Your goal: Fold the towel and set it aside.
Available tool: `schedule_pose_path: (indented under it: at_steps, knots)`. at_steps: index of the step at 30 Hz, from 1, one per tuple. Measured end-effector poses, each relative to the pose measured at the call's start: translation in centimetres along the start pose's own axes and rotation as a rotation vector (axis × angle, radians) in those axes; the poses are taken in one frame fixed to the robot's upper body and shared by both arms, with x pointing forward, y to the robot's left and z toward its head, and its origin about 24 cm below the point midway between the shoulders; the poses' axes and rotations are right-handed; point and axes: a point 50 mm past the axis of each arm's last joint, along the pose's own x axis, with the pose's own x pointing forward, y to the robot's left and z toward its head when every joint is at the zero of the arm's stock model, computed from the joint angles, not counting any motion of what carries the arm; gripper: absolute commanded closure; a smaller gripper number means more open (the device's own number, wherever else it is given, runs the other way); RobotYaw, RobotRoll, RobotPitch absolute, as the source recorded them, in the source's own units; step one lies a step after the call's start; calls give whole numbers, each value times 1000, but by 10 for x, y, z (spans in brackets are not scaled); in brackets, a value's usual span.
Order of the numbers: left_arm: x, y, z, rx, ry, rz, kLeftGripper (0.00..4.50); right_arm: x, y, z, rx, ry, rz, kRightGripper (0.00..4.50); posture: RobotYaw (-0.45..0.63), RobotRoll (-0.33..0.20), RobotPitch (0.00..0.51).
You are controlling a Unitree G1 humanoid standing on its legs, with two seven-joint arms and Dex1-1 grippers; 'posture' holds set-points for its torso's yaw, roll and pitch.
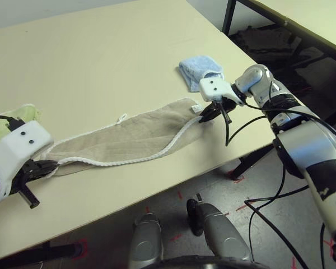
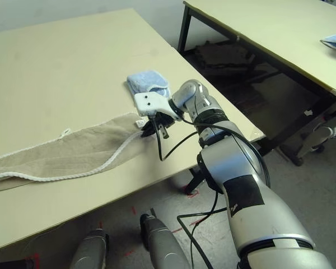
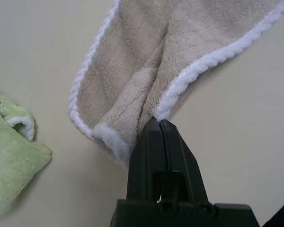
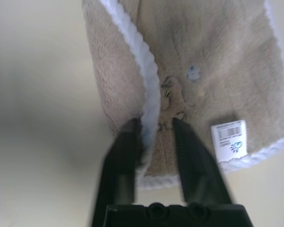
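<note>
**Right end half-released, left end pinched**

Left gripper [image 3: 159, 124] sits nearest me, jaws clenched on the towel [image 1: 123, 140] corner at the white edging. That towel lies stretched as a long band across the surface [image 1: 101, 56]. Right gripper [image 4: 154, 124] jaws stand partly apart, straddling the other end's trim. Risk: if I lift now, the right end slips free and the fold collapses toward the green cloth [image 3: 9, 151].

Lab: bare worktables [image 2: 280, 33], floor tape marks [image 1: 238, 178].
</note>
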Motion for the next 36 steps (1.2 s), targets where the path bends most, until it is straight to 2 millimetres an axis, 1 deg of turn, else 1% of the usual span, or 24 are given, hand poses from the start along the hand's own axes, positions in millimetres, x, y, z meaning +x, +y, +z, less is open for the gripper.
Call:
schedule_pose_path:
  at_steps: [5,6,10,13,19,21,24,27,30,32,36]
  knots:
    - [1,1,-2,-9,6,9,4500,0,2,-3,-49,54,7,234,7,0,188]
    - [1,1,-3,-11,8,9,4500,-1,2,-3,-54,58,8,20,6,0,188]
    - [1,-1,-5,-16,18,4,4500,-2,3,-2,-68,57,22,20,1,0,190]
    - [2,-1,-6,-18,20,5,4500,-5,0,3,-76,49,29,20,-2,0,191]
    - [5,-3,-6,-20,24,-4,4500,-21,-14,34,-123,9,-25,20,-10,0,190]
    - [5,-4,-6,-20,24,-7,4500,-28,-16,42,-129,17,-41,20,-12,0,189]
    - [6,-4,-7,-22,28,-7,4500,-37,-14,60,-128,-1,-55,20,-18,0,188]
    - [7,-3,-7,-18,30,-4,4500,-34,-9,72,-135,-12,-59,20,-23,0,188]
    - [8,-3,-8,-22,36,-1,4500,-22,-2,74,-118,17,-66,20,-28,0,190]
    - [9,-2,-9,-21,41,-2,4500,-19,3,79,-128,70,-70,20,-36,0,191]
    - [11,-3,-10,-22,46,-10,4500,-15,12,94,-175,164,-73,20,-36,0,191]
